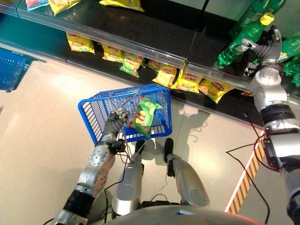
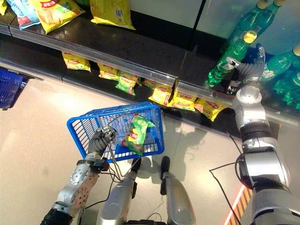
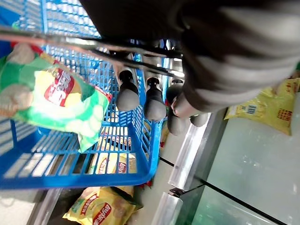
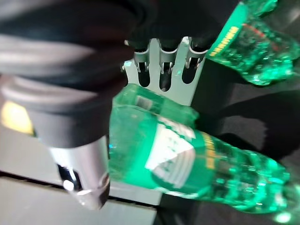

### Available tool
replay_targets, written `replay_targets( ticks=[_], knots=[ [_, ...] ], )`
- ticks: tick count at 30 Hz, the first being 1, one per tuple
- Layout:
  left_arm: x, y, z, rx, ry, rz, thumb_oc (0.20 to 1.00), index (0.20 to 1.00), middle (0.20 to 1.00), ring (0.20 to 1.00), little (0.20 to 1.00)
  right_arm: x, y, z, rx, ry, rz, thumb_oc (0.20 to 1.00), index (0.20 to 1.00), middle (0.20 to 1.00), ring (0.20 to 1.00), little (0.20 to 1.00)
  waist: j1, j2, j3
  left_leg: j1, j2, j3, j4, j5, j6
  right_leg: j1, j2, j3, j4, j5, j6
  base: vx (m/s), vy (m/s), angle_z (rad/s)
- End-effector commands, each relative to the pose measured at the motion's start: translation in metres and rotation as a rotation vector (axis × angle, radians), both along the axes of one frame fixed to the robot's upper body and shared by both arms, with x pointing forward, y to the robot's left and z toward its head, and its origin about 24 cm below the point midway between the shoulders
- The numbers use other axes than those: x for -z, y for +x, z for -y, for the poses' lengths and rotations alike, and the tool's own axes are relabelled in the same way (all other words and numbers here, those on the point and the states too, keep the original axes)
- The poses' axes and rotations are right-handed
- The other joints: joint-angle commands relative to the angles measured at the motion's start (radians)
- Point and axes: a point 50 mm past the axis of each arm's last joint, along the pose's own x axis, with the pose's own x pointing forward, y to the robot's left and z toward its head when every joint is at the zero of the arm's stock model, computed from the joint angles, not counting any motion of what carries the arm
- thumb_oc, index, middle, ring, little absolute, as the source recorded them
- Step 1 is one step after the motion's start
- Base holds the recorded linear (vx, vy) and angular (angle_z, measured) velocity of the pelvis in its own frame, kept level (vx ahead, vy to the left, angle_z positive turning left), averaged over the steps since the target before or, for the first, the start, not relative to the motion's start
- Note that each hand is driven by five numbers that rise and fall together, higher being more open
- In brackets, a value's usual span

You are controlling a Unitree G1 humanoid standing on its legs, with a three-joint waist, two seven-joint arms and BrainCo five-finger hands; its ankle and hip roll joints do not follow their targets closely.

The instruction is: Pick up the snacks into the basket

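A blue wire basket [image 1: 93,101] hangs over the floor in front of the shelves. My left hand [image 1: 114,124] is shut on its thin metal handle [image 3: 70,42]. One green snack bag [image 1: 146,115] leans inside the basket against its right wall, and it also appears close up as the green bag [image 3: 51,98] in the left wrist view. My right hand [image 1: 268,49] is raised to the upper shelf at the right. Its fingers and thumb are open beside a green bottle [image 4: 187,154] with a yellow cap, which lies tilted on the shelf [image 1: 238,45].
Yellow snack bags [image 1: 187,79] and a green one [image 1: 131,65] line the low shelf behind the basket. More green bottles [image 1: 293,51] crowd the right hand. A second blue basket [image 1: 11,68] stands far left. Striped tape [image 1: 246,178] marks the floor at right.
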Motion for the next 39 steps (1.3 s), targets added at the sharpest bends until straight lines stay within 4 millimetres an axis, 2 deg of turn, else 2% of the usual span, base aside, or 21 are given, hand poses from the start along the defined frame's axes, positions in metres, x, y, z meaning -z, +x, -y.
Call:
replay_targets(
  ticks=[1, 8, 13, 17, 18, 19, 20, 25, 30, 31, 35, 39],
  knots=[
    [-0.057, -0.008, 0.009, 0.055, -0.096, 0.301, 0.200, 0.200, 0.200, 0.200, 0.200, -0.025, 0.004, -0.003, 0.000, -0.022, 0.054, 1.000, 1.000, 1.000, 1.000, 1.000, 0.013, 0.002, -0.054, -0.009, -0.050, 0.045, 0.042, -0.080, 0.015, -0.014, -0.043, 0.021, -0.008, -0.018, 0.127, 0.00, 0.000, 0.00],
    [-0.062, -0.008, 0.013, 0.066, -0.103, 0.321, 0.200, 0.200, 0.200, 0.200, 0.200, -0.029, 0.008, -0.001, 0.005, 0.105, 0.085, 1.000, 1.000, 1.000, 1.000, 1.000, 0.025, 0.034, -0.026, -0.040, -0.061, 0.037, 0.062, -0.079, 0.014, -0.049, -0.053, 0.008, 0.028, -0.029, 0.126, -0.02, -0.011, 0.09],
    [-0.073, -0.007, 0.021, 0.110, -0.118, 0.368, 0.200, 0.200, 0.200, 0.200, 0.200, -0.034, 0.011, -0.001, -0.013, 0.236, 0.120, 1.000, 1.000, 1.000, 1.000, 1.000, 0.051, 0.093, 0.014, -0.100, -0.083, 0.026, 0.092, -0.073, 0.016, -0.115, -0.073, -0.011, 0.087, -0.047, 0.122, -0.05, -0.037, 0.09],
    [-0.074, -0.006, 0.031, 0.152, -0.135, 0.375, 0.200, 0.200, 0.200, 0.200, 0.200, -0.043, 0.007, 0.008, 0.004, 0.243, 0.153, 1.000, 1.000, 1.000, 1.000, 1.000, 0.071, 0.136, 0.026, -0.123, -0.095, 0.008, 0.091, -0.065, 0.014, -0.145, -0.092, -0.026, 0.117, -0.064, 0.123, -0.01, -0.040, 0.19],
    [-0.075, -0.006, 0.033, 0.161, -0.142, 0.379, 0.200, 0.200, 0.200, 0.200, 0.200, -0.046, 0.006, 0.007, -0.005, 0.259, 0.185, 0.664, 0.664, 0.664, 0.664, 0.664, 0.073, 0.145, 0.025, -0.130, -0.098, 0.003, 0.086, -0.053, 0.015, -0.154, -0.097, -0.029, 0.119, -0.060, 0.123, 0.02, -0.040, 0.14],
    [-0.075, -0.006, 0.034, 0.166, -0.146, 0.378, 0.200, 0.200, 0.200, 0.200, 0.200, -0.047, 0.006, 0.007, -0.011, 0.259, 0.201, 0.520, 0.520, 0.520, 0.520, 0.520, 0.079, 0.153, 0.027, -0.129, -0.099, -0.003, 0.085, -0.056, 0.014, -0.153, -0.100, -0.033, 0.125, -0.070, 0.123, 0.00, -0.026, 0.24],
    [-0.074, -0.006, 0.036, 0.172, -0.153, 0.376, 0.200, 0.200, 0.200, 0.200, 0.200, -0.048, 0.005, 0.007, -0.016, 0.258, 0.213, 0.203, 0.203, 0.203, 0.203, 0.203, 0.079, 0.159, 0.027, -0.135, -0.102, -0.010, 0.082, -0.045, 0.013, -0.157, -0.103, -0.037, 0.126, -0.065, 0.123, 0.03, -0.032, 0.25],
    [-0.074, -0.001, 0.042, 0.189, -0.162, 0.372, 0.200, 0.200, 0.200, 0.200, 0.200, -0.041, 0.005, 0.004, -0.027, 0.279, 0.236, 0.200, 0.200, 0.200, 0.200, 0.200, 0.088, 0.171, 0.026, -0.127, -0.108, -0.025, 0.075, -0.049, 0.017, -0.152, -0.112, -0.046, 0.135, -0.079, 0.124, 0.02, -0.010, 0.11],
    [-0.076, 0.002, 0.044, 0.188, -0.167, 0.382, 0.200, 0.200, 0.200, 0.200, 0.200, -0.042, 0.006, -0.001, -0.039, 0.201, 0.216, 0.200, 0.200, 0.200, 0.200, 0.200, 0.088, 0.169, 0.024, -0.126, -0.112, -0.032, 0.069, -0.039, 0.017, -0.147, -0.118, -0.051, 0.130, -0.072, 0.125, 0.00, -0.002, 0.07],
    [-0.075, 0.003, 0.046, 0.187, -0.170, 0.381, 0.200, 0.200, 0.200, 0.200, 0.200, -0.039, 0.008, -0.011, -0.067, 0.173, 0.224, 0.200, 0.200, 0.200, 0.200, 0.200, 0.082, 0.164, 0.021, -0.116, -0.113, -0.034, 0.065, -0.039, 0.017, -0.133, -0.119, -0.051, 0.124, -0.071, 0.125, 0.02, 0.002, 0.06],
    [-0.076, 0.005, 0.045, 0.176, -0.166, 0.385, 0.200, 0.200, 0.200, 0.200, 0.200, -0.029, 0.007, -0.020, -0.075, 0.144, 0.227, 0.200, 0.200, 0.200, 0.200, 0.200, 0.077, 0.154, 0.004, -0.099, -0.112, -0.033, 0.062, -0.044, 0.021, -0.112, -0.119, -0.049, 0.111, -0.067, 0.127, 0.03, 0.010, 0.03],
    [-0.077, 0.010, 0.038, 0.122, -0.168, 0.393, 0.200, 0.200, 0.200, 0.200, 0.200, -0.008, -0.005, -0.046, -0.143, 0.098, 0.281, 0.200, 0.200, 0.200, 0.200, 0.200, 0.056, 0.126, -0.037, -0.053, -0.103, -0.031, 0.053, -0.058, 0.020, -0.045, -0.121, -0.055, 0.071, -0.067, 0.129, 0.04, 0.007, 0.04]
  ],
)
